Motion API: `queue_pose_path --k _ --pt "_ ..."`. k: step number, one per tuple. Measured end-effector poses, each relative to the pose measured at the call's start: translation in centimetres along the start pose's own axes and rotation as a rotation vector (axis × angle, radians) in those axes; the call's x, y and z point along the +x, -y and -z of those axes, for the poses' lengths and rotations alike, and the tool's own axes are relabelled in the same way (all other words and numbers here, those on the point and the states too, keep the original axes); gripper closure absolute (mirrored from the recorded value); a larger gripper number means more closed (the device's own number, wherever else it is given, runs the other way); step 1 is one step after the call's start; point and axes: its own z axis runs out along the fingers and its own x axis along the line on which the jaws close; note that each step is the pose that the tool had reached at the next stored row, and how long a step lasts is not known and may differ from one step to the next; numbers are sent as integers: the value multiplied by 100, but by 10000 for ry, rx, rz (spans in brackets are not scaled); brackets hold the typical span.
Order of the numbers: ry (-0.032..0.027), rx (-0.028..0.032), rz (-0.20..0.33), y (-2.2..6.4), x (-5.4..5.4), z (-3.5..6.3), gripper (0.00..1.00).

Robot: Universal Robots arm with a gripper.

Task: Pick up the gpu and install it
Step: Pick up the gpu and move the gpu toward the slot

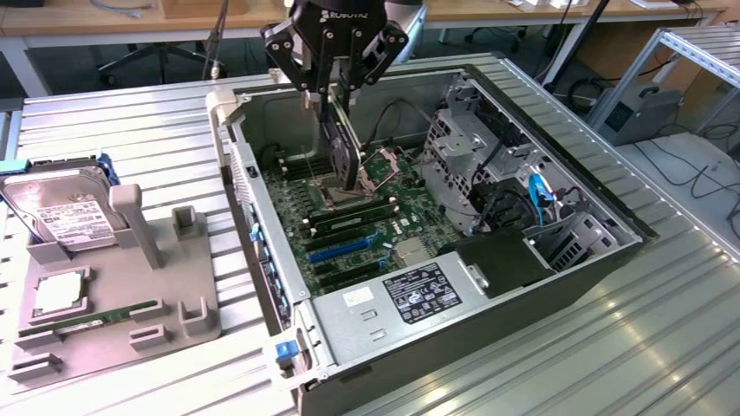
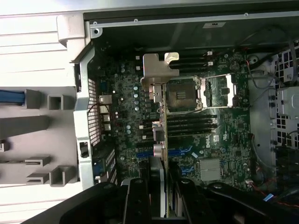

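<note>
Workshop bench of ribbed aluminium, desks and chair legs behind; entry: one arm at work over an open computer case.

Gripper: clenched on the gpu, a finger on each flat face; in the wrist view the gripper straddles the card's thin edge.

Item held: gpu, black, flat, held on edge with its length roughly level; silver bracket at the end toward the case's far wall in the exterior view. It hangs over the motherboard near the processor socket; whether the bracket touches the board I cannot tell.

Handling, by my judgement: light; stiff as a board, no sag; faces smooth, so a pinch at one end could let it pivot or slip. Fragile along the contact edge and at the soldered parts. Best taken on bare board or shroud, clear of connector and bracket, roughly as gripped here.

Arm pose: wrist pointing straight down, tool vertical, over the half of the case farther from the power supply.

Surroundings, outward: blue expansion slots between socket and power supply, nothing seated in them; drive cage and cables on the exterior view's right. A grey fixture stands on the bench at the exterior view's left; it carries a hard drive with white label and a green memory stick.
</note>
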Motion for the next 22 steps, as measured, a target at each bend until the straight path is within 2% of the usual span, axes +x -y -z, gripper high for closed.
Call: queue_pose_path --k 22 --pt "-2 0 -1 -18 -274 -91 73"
